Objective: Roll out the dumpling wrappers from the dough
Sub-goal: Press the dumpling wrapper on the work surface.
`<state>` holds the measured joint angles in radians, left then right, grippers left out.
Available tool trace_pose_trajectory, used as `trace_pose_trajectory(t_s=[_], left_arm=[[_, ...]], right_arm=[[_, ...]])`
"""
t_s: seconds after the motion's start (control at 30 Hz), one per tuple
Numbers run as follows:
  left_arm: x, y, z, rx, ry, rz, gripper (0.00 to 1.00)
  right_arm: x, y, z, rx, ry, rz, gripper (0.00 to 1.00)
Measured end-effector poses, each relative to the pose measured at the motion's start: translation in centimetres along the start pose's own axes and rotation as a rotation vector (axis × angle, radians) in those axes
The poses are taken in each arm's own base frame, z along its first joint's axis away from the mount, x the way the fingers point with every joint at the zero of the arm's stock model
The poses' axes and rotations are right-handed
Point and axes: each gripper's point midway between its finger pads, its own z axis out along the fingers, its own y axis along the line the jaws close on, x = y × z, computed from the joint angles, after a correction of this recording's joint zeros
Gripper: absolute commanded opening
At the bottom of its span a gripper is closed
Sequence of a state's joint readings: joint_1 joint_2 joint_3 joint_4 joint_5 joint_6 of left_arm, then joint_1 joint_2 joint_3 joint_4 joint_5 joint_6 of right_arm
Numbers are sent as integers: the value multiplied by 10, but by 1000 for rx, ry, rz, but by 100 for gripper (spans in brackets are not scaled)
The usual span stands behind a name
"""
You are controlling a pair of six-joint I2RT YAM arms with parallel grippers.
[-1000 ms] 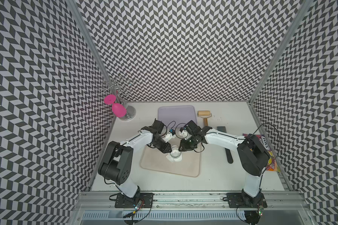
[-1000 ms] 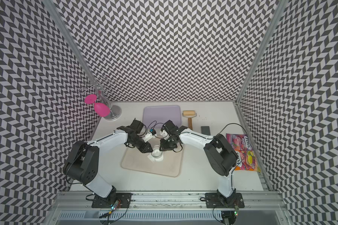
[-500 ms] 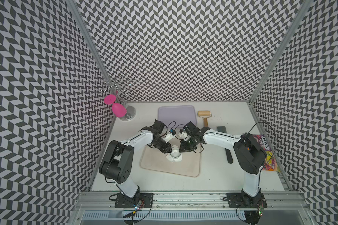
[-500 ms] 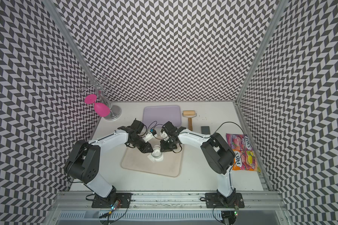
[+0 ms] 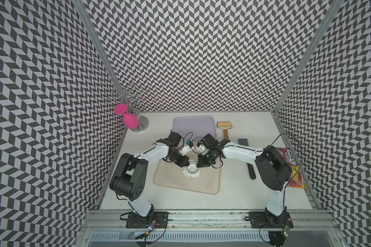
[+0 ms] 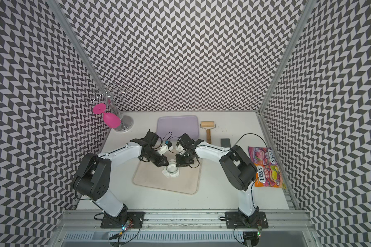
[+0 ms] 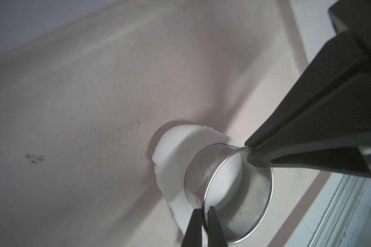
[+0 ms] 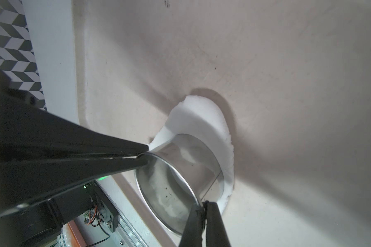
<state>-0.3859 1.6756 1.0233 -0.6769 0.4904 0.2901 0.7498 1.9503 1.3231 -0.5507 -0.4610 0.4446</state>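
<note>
Both tools have just closed. The left tool (image 7: 204, 216) and the right tool (image 8: 202, 210), a little apart a second ago, now each pinch the thin rim of the ring cutter (image 7: 257, 192) at separate points. The cutter stands on the dough (image 5: 186, 173), mid-frame on the beige tray (image 5: 169, 181). With this two-sided hold, pressing out a round seems ready.

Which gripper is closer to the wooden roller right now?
Right. The right gripper pinches the metal ring on the side facing the roller; the left gripper pinches the opposite side.
</note>
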Motion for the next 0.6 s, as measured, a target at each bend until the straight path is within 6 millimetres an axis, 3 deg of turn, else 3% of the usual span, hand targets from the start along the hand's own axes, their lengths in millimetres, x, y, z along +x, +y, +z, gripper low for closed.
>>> trace_pose_trajectory(t_s=[0.6], left_arm=[[1,8,8,-14,35,-18,0]], right_arm=[[-2,-4,4,-2,18,49,0]])
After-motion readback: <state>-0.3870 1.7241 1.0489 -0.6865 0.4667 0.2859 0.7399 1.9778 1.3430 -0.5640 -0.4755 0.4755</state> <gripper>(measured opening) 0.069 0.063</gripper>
